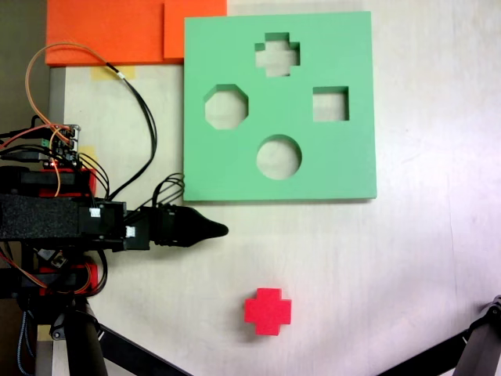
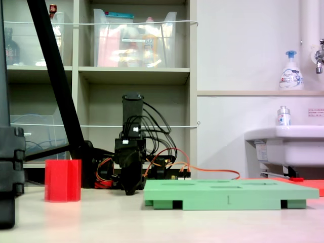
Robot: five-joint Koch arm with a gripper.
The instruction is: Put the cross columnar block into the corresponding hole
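Note:
The cross columnar block [image 1: 268, 311], bright red foam, stands upright on the pale table, well below the green board [image 1: 344, 160] in a fixed view and at the left [image 2: 63, 180] in another. The corresponding hole [image 1: 277, 55], plus-shaped, lies near the board's top edge and holds nothing. My gripper [image 1: 221, 229] hangs low over the table beside the board's lower left corner, pointing right, jaws part open with nothing held. It is up and to the left of the block. From the front, the gripper [image 2: 130, 190] points down just left of the board [image 2: 228, 195].
The board also has an octagonal cutout [image 1: 226, 107], a square one [image 1: 330, 104] and a round one [image 1: 279, 157]. Orange foam sheets [image 1: 109, 31] lie at the top left. Black tripod legs [image 1: 481, 345] cross the lower corners. Loose wires [image 1: 141, 110] loop near the arm's base.

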